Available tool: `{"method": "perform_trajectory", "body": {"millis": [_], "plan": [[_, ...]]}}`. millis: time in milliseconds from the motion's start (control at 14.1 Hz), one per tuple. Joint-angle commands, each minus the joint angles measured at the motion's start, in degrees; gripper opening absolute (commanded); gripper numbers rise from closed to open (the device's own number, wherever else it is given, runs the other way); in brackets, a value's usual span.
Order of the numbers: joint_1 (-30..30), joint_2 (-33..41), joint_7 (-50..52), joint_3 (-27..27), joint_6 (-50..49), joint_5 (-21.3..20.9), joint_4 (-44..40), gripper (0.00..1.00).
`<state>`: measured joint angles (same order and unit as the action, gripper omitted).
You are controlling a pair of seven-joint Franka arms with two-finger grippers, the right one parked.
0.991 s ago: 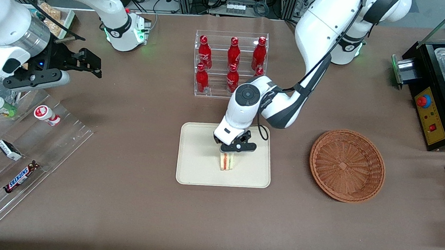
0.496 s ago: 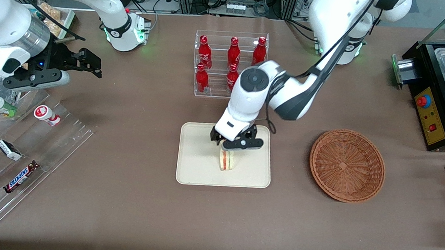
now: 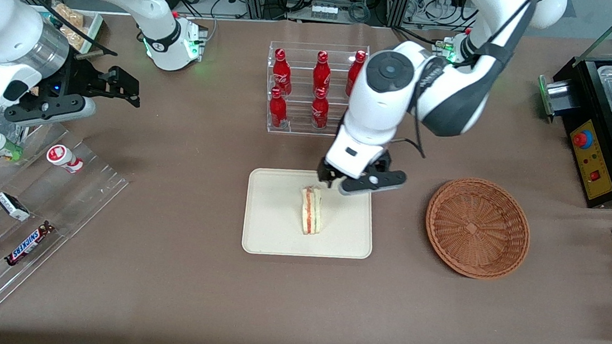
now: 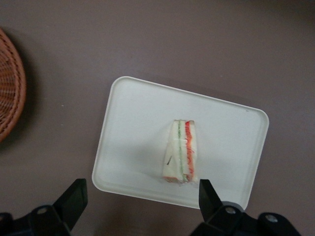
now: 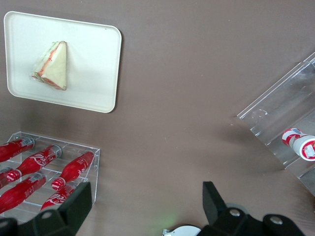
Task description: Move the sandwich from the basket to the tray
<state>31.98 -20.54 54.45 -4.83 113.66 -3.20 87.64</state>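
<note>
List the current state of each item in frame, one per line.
sandwich: on the tray, standing on edge, released
tray: holds only the sandwich
basket: empty, beside the tray
pincer: open, empty, raised over the tray's edge farther from the front camera
red bottles: upright in the clear rack
Snickers bar: lying on the stepped acrylic rack

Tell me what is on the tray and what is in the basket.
Only the sandwich lies on the tray. The basket holds nothing. The open gripper hovers above the tray's edge.
</note>
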Motion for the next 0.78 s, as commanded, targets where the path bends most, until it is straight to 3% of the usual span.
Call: {"method": "perform_trajectory", "body": {"millis": [0, 708], "plan": [[-3.7, 2.0, -2.0, -0.4, -4.1, -0.6, 0.7, 1.00], [-19.6, 11.8, -24.8, -0.4, -13.3, 0.1, 6.1, 1.00]]}}
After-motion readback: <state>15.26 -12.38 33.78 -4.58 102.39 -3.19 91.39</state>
